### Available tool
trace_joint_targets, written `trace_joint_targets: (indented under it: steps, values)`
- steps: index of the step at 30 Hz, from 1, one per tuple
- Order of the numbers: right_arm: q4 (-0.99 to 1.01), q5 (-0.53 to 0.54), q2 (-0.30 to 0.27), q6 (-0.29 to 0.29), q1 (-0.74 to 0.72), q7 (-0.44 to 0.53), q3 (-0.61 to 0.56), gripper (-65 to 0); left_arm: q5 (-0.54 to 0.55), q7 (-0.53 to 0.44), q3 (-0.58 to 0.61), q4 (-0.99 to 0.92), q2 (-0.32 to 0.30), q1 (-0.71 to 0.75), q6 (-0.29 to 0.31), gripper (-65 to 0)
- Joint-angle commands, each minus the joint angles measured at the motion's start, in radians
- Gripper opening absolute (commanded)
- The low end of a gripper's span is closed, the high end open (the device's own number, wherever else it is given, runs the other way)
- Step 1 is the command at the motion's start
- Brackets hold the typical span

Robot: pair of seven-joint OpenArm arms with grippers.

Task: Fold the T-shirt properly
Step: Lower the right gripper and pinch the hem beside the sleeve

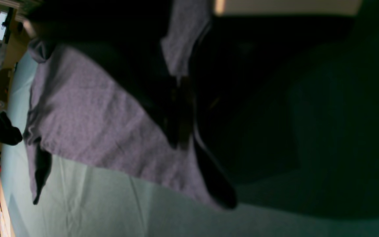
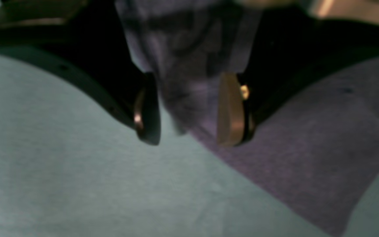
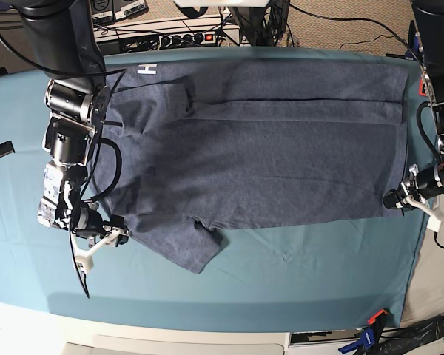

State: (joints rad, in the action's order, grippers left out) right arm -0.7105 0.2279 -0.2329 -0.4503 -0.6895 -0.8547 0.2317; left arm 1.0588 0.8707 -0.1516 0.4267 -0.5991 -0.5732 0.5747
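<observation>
The blue-grey T-shirt (image 3: pixel 266 163) lies spread across the teal table cloth (image 3: pixel 281 296), its far long side folded over, white lettering (image 3: pixel 148 69) at the back left. One sleeve (image 3: pixel 196 251) sticks out toward the front. My right gripper (image 3: pixel 112 238) is at the shirt's left front edge. In the right wrist view its fingers (image 2: pixel 230 108) stand apart with bunched shirt fabric (image 2: pixel 189 98) between them. My left gripper (image 3: pixel 394 200) is at the shirt's right front corner. In the dark left wrist view it (image 1: pixel 180 141) looks shut on the shirt's edge (image 1: pixel 87 115).
A power strip and cables (image 3: pixel 185 37) lie behind the table's far edge. A clamp (image 3: pixel 366 336) sits at the front right corner. Bare teal cloth runs along the front (image 1: pixel 110 204) and to the left (image 2: pixel 61 164).
</observation>
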Motion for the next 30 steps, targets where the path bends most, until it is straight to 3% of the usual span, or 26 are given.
trace_joint_targets:
  steps: [1,21,24,30]
  values:
    - [-0.014,0.025,-0.010,-0.012,-0.036,0.012,-0.002,-36.7,0.019,-0.014,-0.002,0.012,-0.022,-0.025,0.015,-65.0]
    - [-0.014,0.183,-0.011,-0.156,-0.036,-0.179,-0.002,-37.8,0.019,-0.015,-0.002,0.012,-0.021,-0.025,0.029,-65.0]
    - [-0.014,0.164,-0.011,-0.156,-0.036,-0.142,-0.002,-37.8,0.019,-0.015,-0.002,0.012,-0.022,-0.025,0.029,-65.0]
    - [-0.014,-0.084,-0.011,-0.098,-0.036,0.061,-0.002,-37.8,0.019,-0.014,-0.002,0.012,-0.022,-0.025,0.029,-65.0]
